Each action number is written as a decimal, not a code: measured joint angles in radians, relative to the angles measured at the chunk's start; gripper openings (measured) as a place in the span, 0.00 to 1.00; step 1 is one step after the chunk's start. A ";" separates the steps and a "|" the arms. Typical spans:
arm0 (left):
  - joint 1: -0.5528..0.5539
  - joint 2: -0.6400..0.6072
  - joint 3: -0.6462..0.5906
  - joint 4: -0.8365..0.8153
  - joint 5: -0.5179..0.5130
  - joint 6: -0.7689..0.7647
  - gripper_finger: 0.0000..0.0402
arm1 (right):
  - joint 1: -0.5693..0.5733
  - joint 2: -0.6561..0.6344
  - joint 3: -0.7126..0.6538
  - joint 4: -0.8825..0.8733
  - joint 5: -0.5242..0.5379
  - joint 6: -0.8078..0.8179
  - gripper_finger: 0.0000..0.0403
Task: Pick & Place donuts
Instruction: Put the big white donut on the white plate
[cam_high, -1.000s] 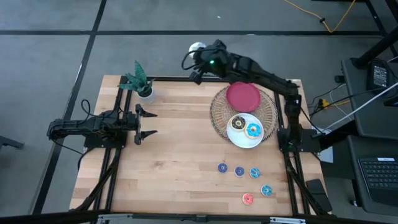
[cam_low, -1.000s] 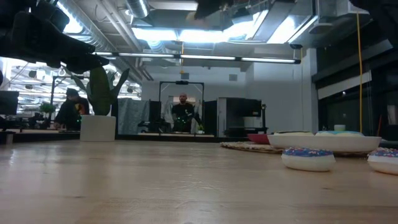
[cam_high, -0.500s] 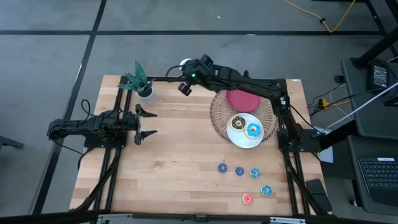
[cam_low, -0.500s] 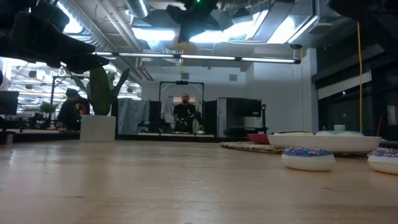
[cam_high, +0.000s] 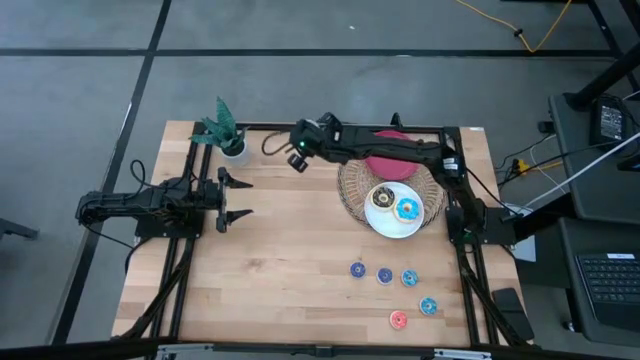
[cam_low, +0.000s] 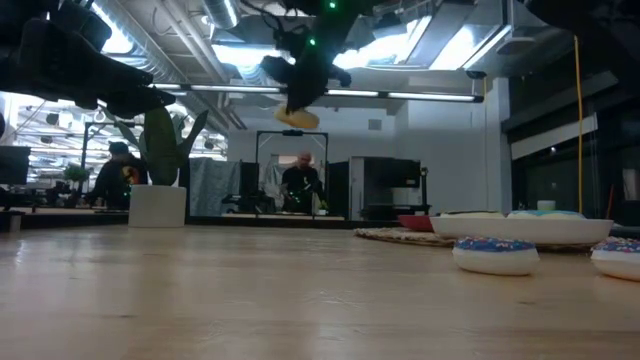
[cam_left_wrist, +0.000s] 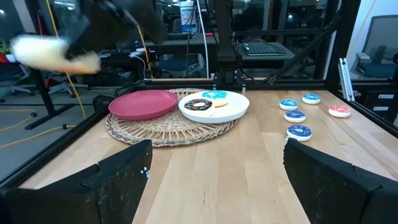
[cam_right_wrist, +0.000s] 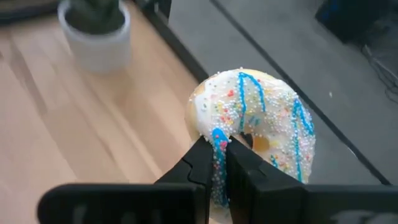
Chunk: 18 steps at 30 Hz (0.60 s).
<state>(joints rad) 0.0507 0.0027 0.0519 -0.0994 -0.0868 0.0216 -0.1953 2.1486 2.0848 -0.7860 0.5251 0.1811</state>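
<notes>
My right gripper (cam_high: 297, 158) hangs over the table's far edge, near the potted plant, shut on a white-iced donut (cam_right_wrist: 261, 121) with blue stripes and sprinkles. That donut also shows high in the low view (cam_low: 297, 117). On the white plate (cam_high: 392, 228) lie a chocolate donut (cam_high: 381, 198) and a blue-iced donut (cam_high: 407, 209). Three small blue donuts (cam_high: 385, 275) lie flat in a row on the bare wood, and one more blue one (cam_high: 428, 306) and a red-pink one (cam_high: 398, 319) lie nearer the front edge. My left gripper (cam_high: 232, 197) waits open at the table's left. My right gripper pinches the white-iced donut's ring (cam_right_wrist: 214, 124) between its two fingers (cam_right_wrist: 199, 163), at the side nearest the wrist, beside the hole. The fingers slant downward. The donut is lifted clear of the table, tilted, its iced face toward the wrist camera.
A red plate (cam_high: 390, 160) and the white plate rest on a round woven mat (cam_high: 350, 180) at the far right. A potted plant (cam_high: 230, 140) stands at the far left corner. Bare wood spreads across the table's middle and near left.
My right gripper has come down from high beyond the far edge toward the table's left and near side, tipping further downward, the white-iced donut staying in its shut fingers.
</notes>
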 joint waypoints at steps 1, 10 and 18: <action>0.000 0.000 0.000 0.000 0.000 0.000 0.88 | 0.005 -0.009 -0.031 0.010 0.000 0.002 0.08; 0.000 0.000 0.000 0.000 0.000 0.000 0.88 | 0.078 -0.130 -0.330 0.129 -0.004 0.112 0.08; 0.000 0.000 0.000 0.000 0.000 0.000 0.88 | 0.178 -0.263 -0.609 0.185 -0.012 0.252 0.08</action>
<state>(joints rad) 0.0508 0.0029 0.0517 -0.0994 -0.0864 0.0216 -0.0173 1.8855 1.4754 -0.6010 0.5133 0.4329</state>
